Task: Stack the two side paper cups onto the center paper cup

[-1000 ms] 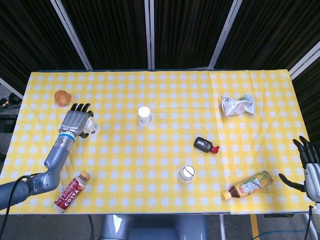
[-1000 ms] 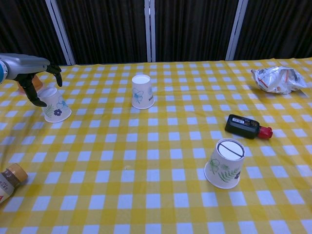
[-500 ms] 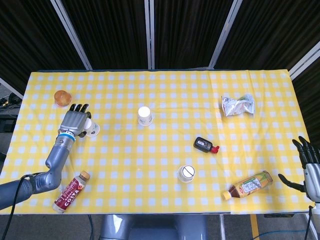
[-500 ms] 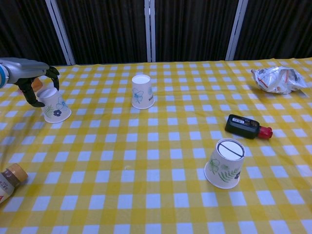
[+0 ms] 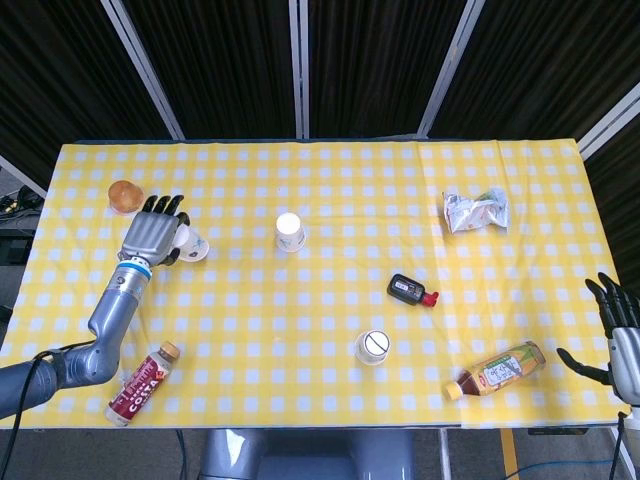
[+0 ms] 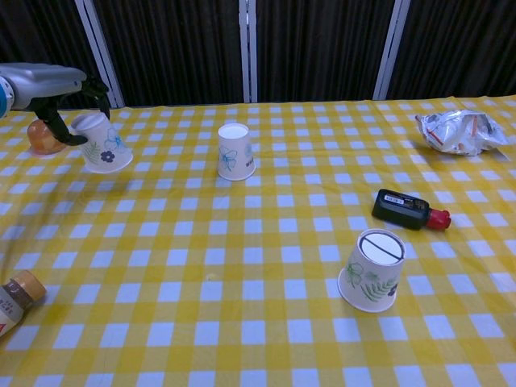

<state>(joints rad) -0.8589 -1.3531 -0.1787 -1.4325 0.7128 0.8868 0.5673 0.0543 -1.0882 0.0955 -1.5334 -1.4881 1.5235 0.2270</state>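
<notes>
My left hand grips a flowered paper cup and holds it tilted, lifted off the yellow checked table at the left. The center paper cup stands upside down mid-table, well to the right of the held cup. A third paper cup with a leaf print stands upside down near the front right. My right hand hangs with fingers spread beyond the table's right edge, holding nothing.
An orange bun-like object sits behind the left hand. A coffee bottle lies at the front left, a tea bottle at the front right. A black bottle with a red cap and a crumpled foil bag lie on the right.
My left hand closed around the left cup, lifted it off the table and tilted it, moving it slightly up and to the right. The right hand stayed still.
</notes>
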